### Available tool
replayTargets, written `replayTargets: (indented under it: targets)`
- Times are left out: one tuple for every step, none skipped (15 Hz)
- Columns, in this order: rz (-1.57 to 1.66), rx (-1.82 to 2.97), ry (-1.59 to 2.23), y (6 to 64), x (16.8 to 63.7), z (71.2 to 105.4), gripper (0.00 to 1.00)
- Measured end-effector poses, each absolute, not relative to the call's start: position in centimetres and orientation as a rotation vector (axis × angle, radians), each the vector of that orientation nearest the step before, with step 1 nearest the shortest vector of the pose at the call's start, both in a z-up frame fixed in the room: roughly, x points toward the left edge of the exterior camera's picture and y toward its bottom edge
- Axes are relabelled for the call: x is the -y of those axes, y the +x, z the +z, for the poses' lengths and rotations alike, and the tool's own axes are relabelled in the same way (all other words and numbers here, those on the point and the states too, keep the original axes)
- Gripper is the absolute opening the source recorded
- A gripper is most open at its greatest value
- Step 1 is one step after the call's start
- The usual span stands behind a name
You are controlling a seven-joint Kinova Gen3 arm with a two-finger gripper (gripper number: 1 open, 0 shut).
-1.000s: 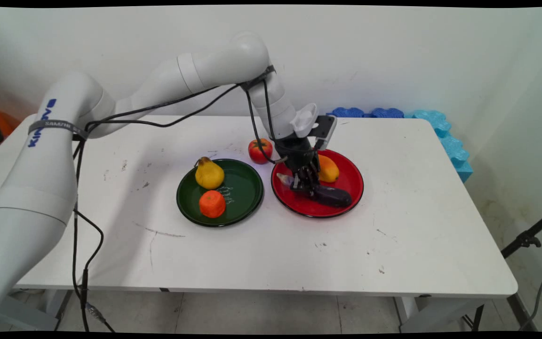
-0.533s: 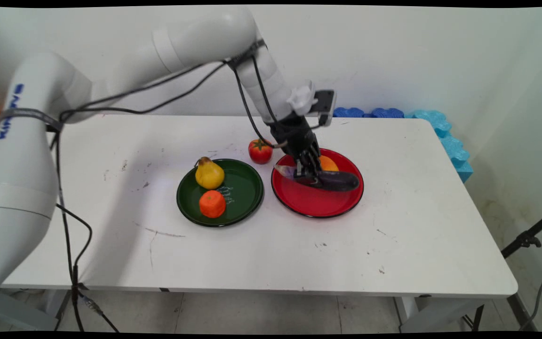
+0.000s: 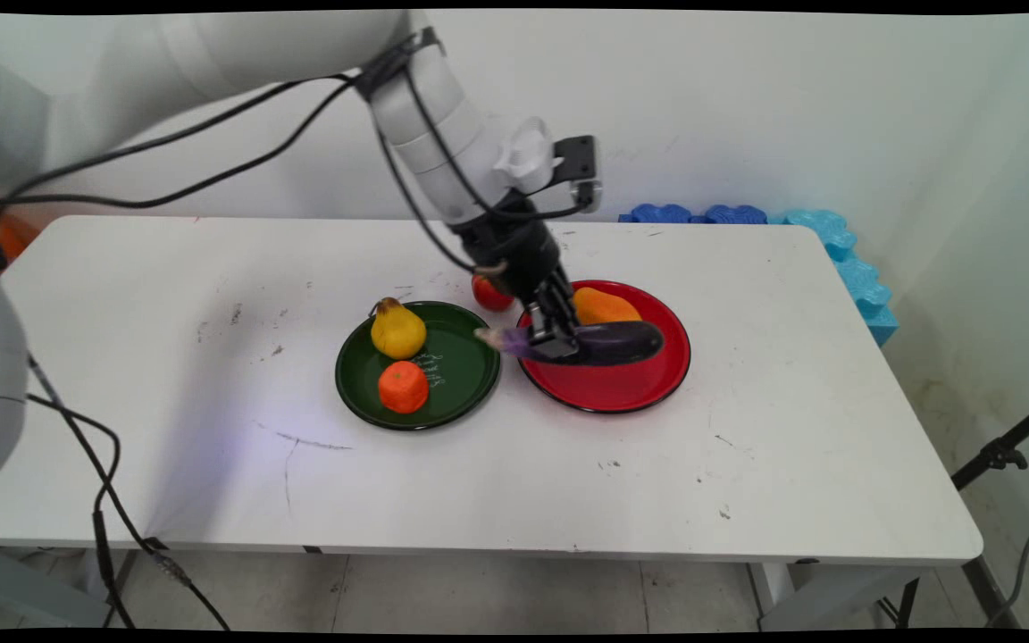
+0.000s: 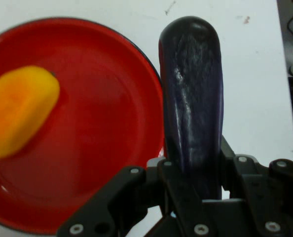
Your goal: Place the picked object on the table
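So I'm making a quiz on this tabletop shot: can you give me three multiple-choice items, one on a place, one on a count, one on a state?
1. Where does the pear lie?
A. on the green plate
B. on the red plate
C. on the bare table

2. How many fruits lie on the green plate?
A. one
B. two
C. three

3. What is the hand doing?
A. hanging open
B. gripping the eggplant
C. gripping the tomato

Answers:
1 A, it lies beside the orange on green.
2 B, pear and orange only.
3 B, the hand view shows the fingers clamping the eggplant.
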State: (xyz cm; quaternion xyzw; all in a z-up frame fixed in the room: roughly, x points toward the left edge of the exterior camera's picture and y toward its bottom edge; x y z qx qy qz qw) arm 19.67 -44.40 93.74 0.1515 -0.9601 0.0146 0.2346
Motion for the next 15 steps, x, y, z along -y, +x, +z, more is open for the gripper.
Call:
replayTargets:
  targets:
    - [0.037, 2.636, 0.44, 20.0, 43.4, 93.8, 0.0]
    - [0.036, 2.635, 0.457, 20.3, 42.9, 93.8, 0.0]
    - [0.033, 2.636, 0.479, 20.6, 42.0, 93.6, 0.0]
    - [0.031, 2.637, 0.491, 20.8, 41.4, 93.4, 0.0]
    - [0.028, 2.638, 0.507, 21.1, 40.6, 93.0, 0.0]
    - [0.028, 2.639, 0.514, 21.2, 40.1, 92.7, 0.0]
    - [0.028, 2.64, 0.525, 21.3, 39.5, 92.2, 0.0]
    - [0.032, 2.639, 0.535, 21.4, 38.9, 91.4, 0.0]
    - [0.037, 2.638, 0.544, 21.5, 38.4, 90.7, 0.0]
    - [0.04, 2.637, 0.551, 21.5, 38.1, 90.0, 0.0]
    - [0.046, 2.636, 0.56, 21.5, 37.8, 89.2, 0.0]
    - [0.051, 2.636, 0.57, 21.5, 37.7, 88.4, 0.0]
    - [0.056, 2.635, 0.58, 21.5, 37.6, 87.7, 0.0]
    - [0.06, 2.634, 0.596, 21.5, 37.5, 86.9, 0.0]
    - [0.064, 2.632, 0.611, 21.6, 37.4, 86.1, 0.0]
